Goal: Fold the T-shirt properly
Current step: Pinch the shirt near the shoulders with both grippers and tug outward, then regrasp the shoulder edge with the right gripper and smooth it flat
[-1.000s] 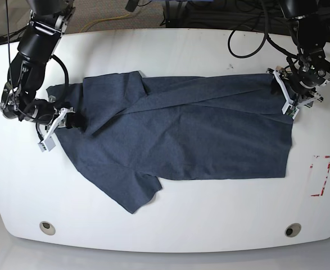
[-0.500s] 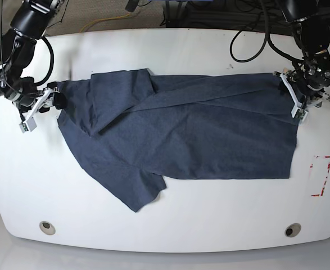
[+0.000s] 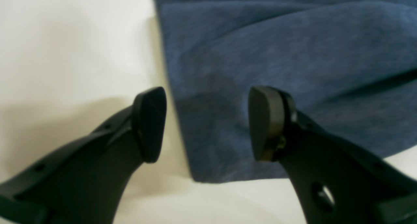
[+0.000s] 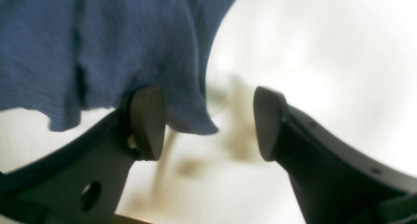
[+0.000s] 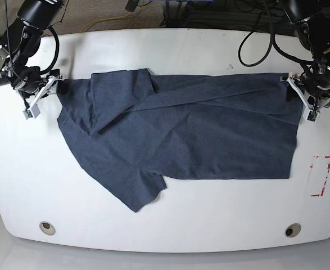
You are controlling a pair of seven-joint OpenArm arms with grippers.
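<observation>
Base view shows the dark slate-blue cotton T-shirt [image 5: 181, 135] spread on the white oval table [image 5: 170, 53], long axis running nine to three o'clock. The left gripper [image 5: 310, 101] stands spread at the three o'clock hem corner, cloth edge between its jaws. The right gripper [image 5: 38, 95], also spread and pinching nothing, sits at nine o'clock.

Your base view looks almost straight down from above onto the whole white table [image 5: 170, 45], both arms at its far corners. Your left wrist camera sits close behind its own fingers [image 3: 150, 123], facing down at the table's right side, where a corner of the T-shirt [image 3: 277, 54] fills the picture. Your right wrist camera is just as close, at the left side, blurred, with cloth lying before it. Each wrist view shares one shirt end [image 5: 187, 129] with the base view.
</observation>
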